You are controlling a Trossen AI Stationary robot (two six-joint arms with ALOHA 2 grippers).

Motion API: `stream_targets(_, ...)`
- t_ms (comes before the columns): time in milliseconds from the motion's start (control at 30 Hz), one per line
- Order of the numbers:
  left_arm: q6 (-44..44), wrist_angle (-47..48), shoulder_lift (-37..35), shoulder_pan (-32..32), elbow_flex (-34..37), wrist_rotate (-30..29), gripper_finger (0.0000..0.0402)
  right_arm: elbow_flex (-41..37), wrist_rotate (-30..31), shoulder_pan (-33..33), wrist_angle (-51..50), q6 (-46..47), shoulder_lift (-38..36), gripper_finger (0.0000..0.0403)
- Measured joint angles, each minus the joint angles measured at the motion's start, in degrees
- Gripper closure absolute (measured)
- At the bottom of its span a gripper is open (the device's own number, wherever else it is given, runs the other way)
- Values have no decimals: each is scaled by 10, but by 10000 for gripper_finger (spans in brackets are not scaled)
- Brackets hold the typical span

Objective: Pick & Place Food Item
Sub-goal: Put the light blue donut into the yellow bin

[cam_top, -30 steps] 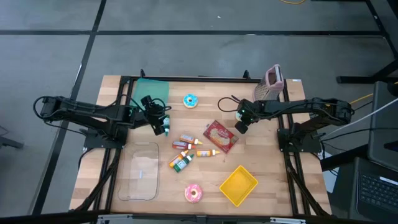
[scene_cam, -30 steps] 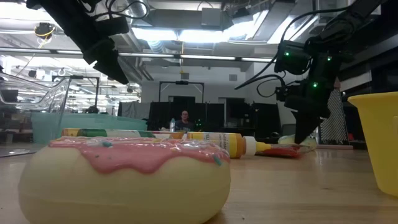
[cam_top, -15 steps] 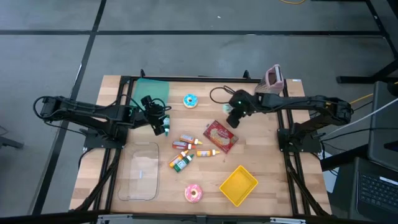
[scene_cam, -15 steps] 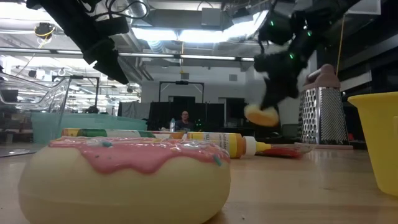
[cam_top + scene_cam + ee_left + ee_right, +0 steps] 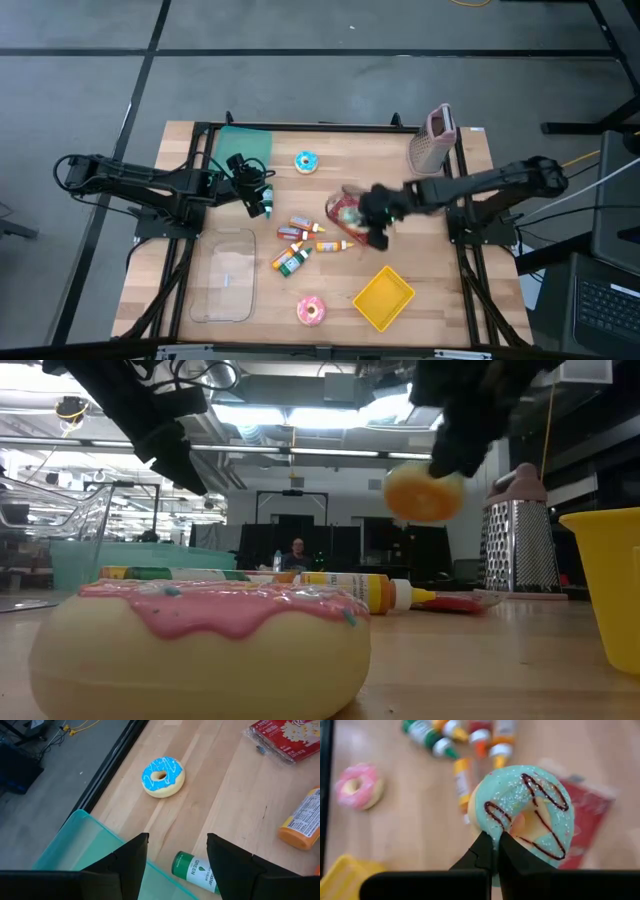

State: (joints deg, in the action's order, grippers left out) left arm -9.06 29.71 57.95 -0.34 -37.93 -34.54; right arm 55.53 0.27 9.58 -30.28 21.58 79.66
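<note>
Wooden table (image 5: 450, 270) cluttered. Right gripper (image 5: 492, 851) pinching mint donut (image 5: 530, 815) rim, carrying toward yellow bin (image 5: 384, 298), probably destination, at 6 o'clock. Advise keeping lift high, clearing bottles (image 5: 305, 245). Left gripper (image 5: 175, 855) standing open, idling.

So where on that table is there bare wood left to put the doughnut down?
Bare wood lies between the pink doughnut and clear tray, and between blue doughnut and grater. The bottles and red packet crowd the middle.

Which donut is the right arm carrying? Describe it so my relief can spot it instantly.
Start at the red snack packet mid-table; the right gripper is above it, jaws shut on the mint-green donut. Unlike the pink donut by the yellow bin and the blue donut near the far edge, it has dark chocolate squiggles and is off the table.
</note>
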Motion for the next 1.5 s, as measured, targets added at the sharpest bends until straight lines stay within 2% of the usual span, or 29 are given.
stream_targets(400, -8, -25, 0, 0, 0, 1, 201, 0, 67, 228, -13, 287, 0, 397)
stream_targets(633, -8, -30, 0, 0, 0, 11, 201, 0, 85, 303, -12, 371, 0, 397)
stream_targets(900, -8, -30, 0, 0, 0, 12, 201, -7, 94, 323, -9, 415, 7, 397)
stream_targets(1200, -7, -30, 0, 0, 0, 12, 201, -33, 9, 324, 32, 433, 75, 397)
stream_targets(1500, -8, -32, 0, 0, 0, 12, 201, -34, 12, 315, 43, 409, 119, 397)
